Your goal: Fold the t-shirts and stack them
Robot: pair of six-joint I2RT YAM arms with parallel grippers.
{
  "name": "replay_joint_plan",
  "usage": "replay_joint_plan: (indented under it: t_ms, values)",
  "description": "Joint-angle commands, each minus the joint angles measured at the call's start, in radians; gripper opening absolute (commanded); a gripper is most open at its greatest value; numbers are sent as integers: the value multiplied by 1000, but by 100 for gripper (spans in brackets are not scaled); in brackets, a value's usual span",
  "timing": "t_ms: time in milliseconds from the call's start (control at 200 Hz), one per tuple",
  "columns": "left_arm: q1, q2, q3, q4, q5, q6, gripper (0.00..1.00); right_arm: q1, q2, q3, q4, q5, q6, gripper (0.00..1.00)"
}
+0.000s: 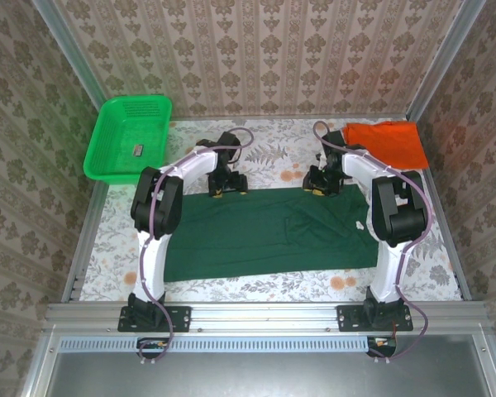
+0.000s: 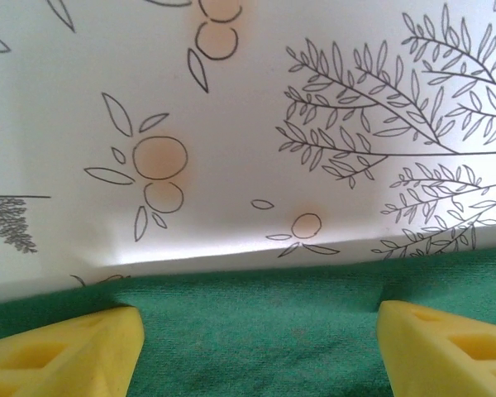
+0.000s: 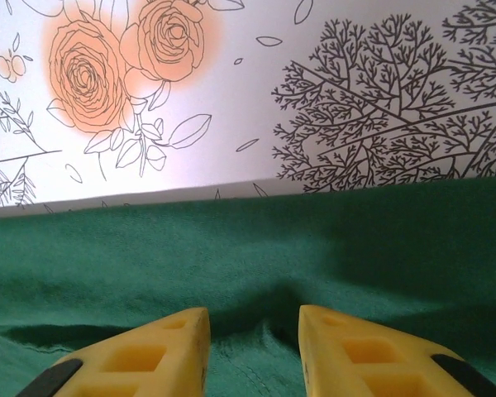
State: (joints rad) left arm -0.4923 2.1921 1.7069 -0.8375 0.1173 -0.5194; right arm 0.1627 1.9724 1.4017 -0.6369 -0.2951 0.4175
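Floral tablecloth [image 1: 273, 153], papered walls. Green t-shirt [image 1: 264, 236] flat mid-table, both arms at far hem, likely for next fold. Left gripper [image 2: 258, 314] spread wide over hem. Right gripper [image 3: 253, 313] narrower, cloth puckered between (pinched? cannot tell). Orange t-shirt [image 1: 387, 142] folded far-right: 1 of 2.

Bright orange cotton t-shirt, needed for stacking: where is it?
The orange t-shirt lies at the table's far right corner in the top view, beyond the right gripper.
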Motion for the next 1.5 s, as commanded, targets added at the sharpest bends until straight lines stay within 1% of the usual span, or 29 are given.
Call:
replay_joint_plan:
  t_ms: [0,290,410,475,520,595,640,765,895,1035,1165,1285,1370,1495]
  values:
    - [18,-2,-39,-5,-13,23,77,21,6,1,-50,32,-27,35]
    - [18,5,-43,0,0,19,77,34,22,-14,-51,38,-34,34]
    - [16,8,-44,1,1,18,77,37,28,-13,-52,40,-38,25]
    - [14,9,-41,0,-1,18,77,35,28,-7,-63,57,-40,24]
    - [13,9,-40,0,-1,19,77,36,24,-4,-71,71,-42,28]
    - [11,7,-39,0,-2,21,78,38,5,-13,-62,89,-47,38]
    - [10,9,-39,-2,-2,21,78,38,-5,-16,-60,105,-51,41]
    - [8,11,-38,0,-2,21,78,38,-15,-34,-42,122,-52,44]
    - [5,14,-34,-2,-1,20,78,41,11,-41,-38,85,-49,42]
    - [3,15,-34,-3,-1,21,78,56,28,-41,-36,62,-52,37]
    - [2,16,-36,-3,-1,22,78,59,16,-41,-41,58,-57,24]
    - [1,17,-34,-4,-1,22,78,58,-7,-47,-41,59,-63,16]
    - [1,17,-35,-4,-2,22,78,60,-24,-52,-43,55,-68,12]
    - [1,15,-38,-4,-5,22,78,60,-50,-64,-49,53,-74,9]
